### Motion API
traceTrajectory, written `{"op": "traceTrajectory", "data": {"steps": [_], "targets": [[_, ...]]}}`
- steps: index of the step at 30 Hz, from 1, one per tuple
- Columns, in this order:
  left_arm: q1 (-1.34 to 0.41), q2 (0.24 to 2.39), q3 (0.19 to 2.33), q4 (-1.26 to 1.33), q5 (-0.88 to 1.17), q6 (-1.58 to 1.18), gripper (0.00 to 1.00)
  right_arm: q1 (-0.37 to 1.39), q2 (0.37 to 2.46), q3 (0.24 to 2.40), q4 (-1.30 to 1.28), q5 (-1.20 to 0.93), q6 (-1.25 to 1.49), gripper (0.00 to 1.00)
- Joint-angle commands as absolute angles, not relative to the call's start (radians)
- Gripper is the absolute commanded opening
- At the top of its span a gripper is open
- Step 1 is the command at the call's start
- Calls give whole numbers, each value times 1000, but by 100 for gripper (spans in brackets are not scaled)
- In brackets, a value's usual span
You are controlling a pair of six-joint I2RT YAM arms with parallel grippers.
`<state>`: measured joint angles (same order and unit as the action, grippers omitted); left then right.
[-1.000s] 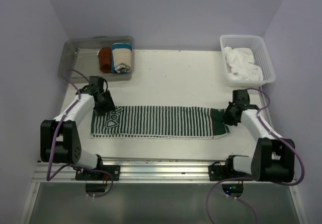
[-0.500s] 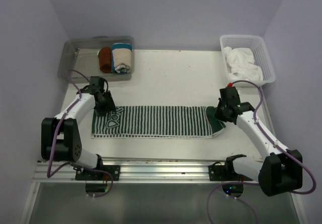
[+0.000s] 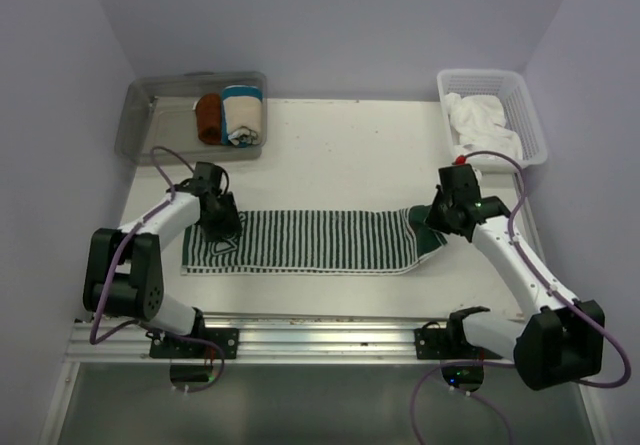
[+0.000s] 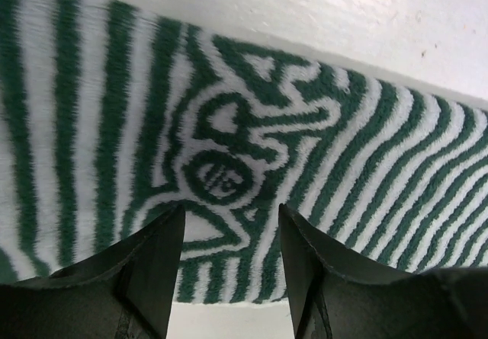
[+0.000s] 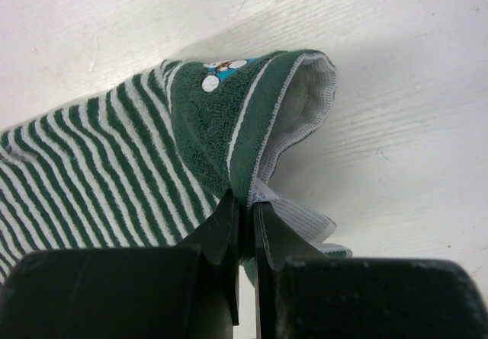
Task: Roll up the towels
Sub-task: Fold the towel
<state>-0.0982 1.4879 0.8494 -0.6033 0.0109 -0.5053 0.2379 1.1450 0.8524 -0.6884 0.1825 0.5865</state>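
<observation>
At about ten o'clock on the table [image 3: 350, 155] sits a clear plastic bin [image 3: 140, 115]. It holds a rolled rust-brown towel [image 3: 208, 118] and a rolled cream towel with a teal band [image 3: 241, 115], side by side, and it looks like the place where finished rolls go.

The green-and-white striped towel [image 3: 310, 242] lies flat across the near middle of the table, running from nine o'clock to three, folded into a long narrow strip that suits rolling from one end.

The left gripper [image 3: 222, 225] is over the towel's nine o'clock end. In its wrist view the jaws stand partly apart over the woven logo and hold nothing. Whether the fingertips [image 4: 164, 240] press on the cloth I cannot tell. A likely reason for this station is to anchor that end so the strip does not slide.

At the three o'clock end, the right gripper [image 5: 245, 206] is pinched tight on the towel's dark green hem. The hem is lifted off the table, showing its pale underside. This looks like the first turn of the roll being started, so the task is at an early stage.

At about one o'clock, a white slatted basket [image 3: 530, 115] holds the plain white towel [image 3: 480, 125], crumpled and unrolled — apparently waiting its turn.
</observation>
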Motion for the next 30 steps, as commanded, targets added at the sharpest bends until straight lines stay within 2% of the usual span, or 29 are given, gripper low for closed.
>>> {"op": "traceTrajectory", "data": {"steps": [1, 6, 9, 16, 19, 23, 30], "targets": [[-159, 1514, 819, -540, 49, -549, 56, 171, 1137, 917, -686, 160, 568, 0], [-238, 1546, 761, -460, 86, -627, 55, -42, 1091, 952, -738, 129, 468, 0], [-325, 1593, 770, -404, 109, -687, 55, -113, 1078, 968, -753, 115, 428, 0], [-570, 1741, 874, -321, 178, -779, 55, -117, 1086, 1000, -759, 126, 416, 0], [-600, 1750, 914, -339, 178, -775, 55, -88, 1045, 1003, -765, 133, 407, 0], [-594, 1672, 969, -452, 80, -733, 56, -8, 1035, 1028, -784, 163, 428, 0], [-488, 1491, 962, -592, 49, -660, 58, 289, 1066, 1054, -741, 149, 537, 0]]}}
